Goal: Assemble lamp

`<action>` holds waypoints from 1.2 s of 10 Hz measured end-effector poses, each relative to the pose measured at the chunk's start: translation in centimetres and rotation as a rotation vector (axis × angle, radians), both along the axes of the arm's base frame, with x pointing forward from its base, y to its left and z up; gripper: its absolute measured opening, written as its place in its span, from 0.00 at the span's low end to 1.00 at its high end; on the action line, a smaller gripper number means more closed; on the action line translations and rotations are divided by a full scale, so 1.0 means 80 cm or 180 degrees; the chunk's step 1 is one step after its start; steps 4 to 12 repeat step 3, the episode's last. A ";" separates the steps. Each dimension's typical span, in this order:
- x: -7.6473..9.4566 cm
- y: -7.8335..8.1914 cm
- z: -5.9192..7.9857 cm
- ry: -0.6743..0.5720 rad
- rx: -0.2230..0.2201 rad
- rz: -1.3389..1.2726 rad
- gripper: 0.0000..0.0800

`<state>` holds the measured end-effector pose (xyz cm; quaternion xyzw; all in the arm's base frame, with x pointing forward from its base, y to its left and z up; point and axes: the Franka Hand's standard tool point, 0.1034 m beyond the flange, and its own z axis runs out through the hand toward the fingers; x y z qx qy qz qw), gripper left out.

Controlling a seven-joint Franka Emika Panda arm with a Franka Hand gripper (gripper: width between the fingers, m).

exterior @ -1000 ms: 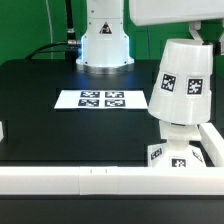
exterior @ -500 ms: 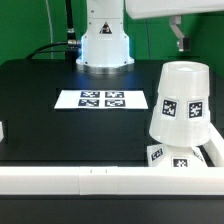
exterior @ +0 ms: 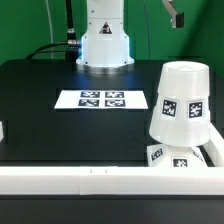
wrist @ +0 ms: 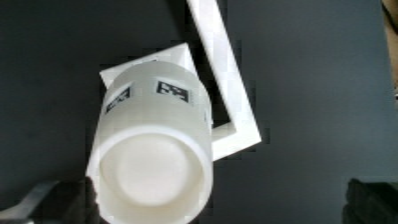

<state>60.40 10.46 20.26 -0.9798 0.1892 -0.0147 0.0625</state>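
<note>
White plastic: the lamp shade (exterior: pixel 181 103) stood upright, narrow end up, a truncated cone with black-and-white square tags on its side, near the bench's front corner on the exterior view's right.
Under the shade: the square base (exterior: pixel 176 158) sat flat on the bench, its tagged edge showing below the cone; the shade covered whatever lay between them, so I could not see the bulb.
From above: the wrist view looked straight down on the shade's (wrist: pixel 151 155) open round top, with the base (wrist: pixel 228 138) sticking out past it as a pale square slab.
Bench: a matt black top (exterior: pixel 40 110), edged along the front by a white rail (exterior: pixel 75 180) that turned up the side beside the lamp.
Marker board: the flat white sheet (exterior: pixel 103 100) with four printed tags lay near the middle of the bench, apart from the lamp on the exterior view's left of it.
Gripper: it (exterior: pixel 174 16) hung high above the shade, touching nothing, only a dark finger showing at the upper edge of the exterior view; two dark fingertips (wrist: pixel 50 203) sat wide apart at either side of the wrist view, so the fingers were spread and empty.
Robot: the white arm pedestal (exterior: pixel 105 40) stood at the bench's back edge.
</note>
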 end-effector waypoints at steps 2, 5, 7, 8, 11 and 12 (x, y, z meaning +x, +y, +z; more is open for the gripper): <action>0.000 0.000 -0.001 0.0005 -0.0001 -0.0002 0.87; 0.000 0.000 -0.002 0.0006 -0.0001 -0.0002 0.87; 0.000 0.000 -0.002 0.0006 -0.0001 -0.0002 0.87; 0.000 0.000 -0.002 0.0006 -0.0001 -0.0002 0.87; 0.000 0.000 -0.002 0.0006 -0.0001 -0.0002 0.87; 0.000 0.000 -0.002 0.0006 -0.0001 -0.0002 0.87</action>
